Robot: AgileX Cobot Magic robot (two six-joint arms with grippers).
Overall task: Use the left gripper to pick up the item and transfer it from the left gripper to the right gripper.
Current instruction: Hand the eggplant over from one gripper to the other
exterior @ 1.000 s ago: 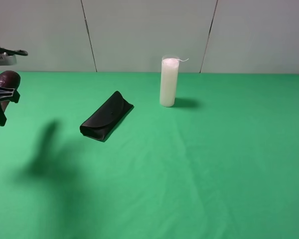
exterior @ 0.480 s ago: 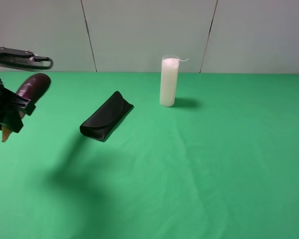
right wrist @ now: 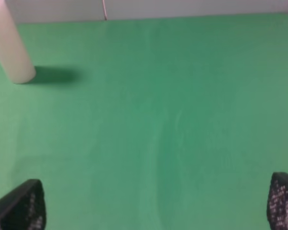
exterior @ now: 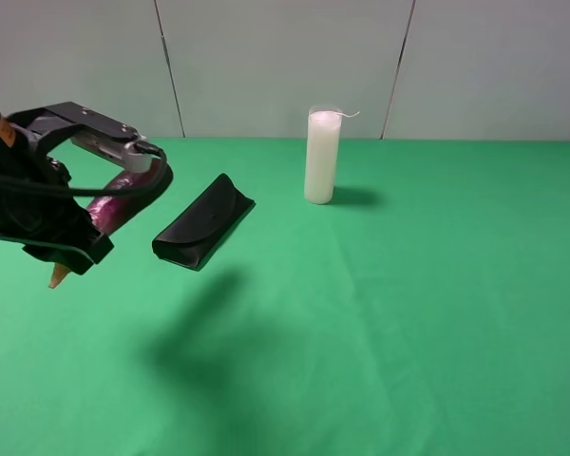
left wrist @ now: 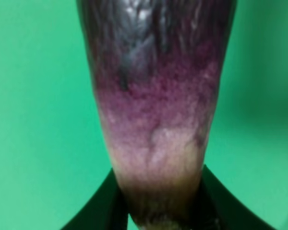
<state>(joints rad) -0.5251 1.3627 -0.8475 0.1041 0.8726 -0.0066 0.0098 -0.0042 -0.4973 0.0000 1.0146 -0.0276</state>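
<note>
**Swung inward and aloft: handover comes next**

Since a second ago, your black metal left gripper (exterior: 76,242), on its bulky cabled arm, has travelled from the far left edge of the high view in toward the middle left. It now hangs in the air just left of the black folded glasses case (exterior: 202,222). Its shadow has slid with it across the green cloth (exterior: 408,304) to below the glasses case in the frame.

The jaws are clamped tight on the long tapered vegetable (exterior: 109,204), glossy dark purple fading to a pink-yellow point. It is held tilted, well clear of the cloth. The pale tip pokes out toward the lower left and the purple body rises toward the upper right. Your left wrist view shows the grip sitting near the pale end.

That settles the pick-up, by my reading; what remains is the pass.

Your right gripper (right wrist: 151,206), with its black wedge fingers, is absent from the high view. In its own view the fingers stand spread wide at the lower corners with only cloth between them, so it holds nothing. The tall white candle (exterior: 322,157) stands at upper centre, as before. Bring the right arm across; the free purple end looks the likelier place to take hold.
</note>
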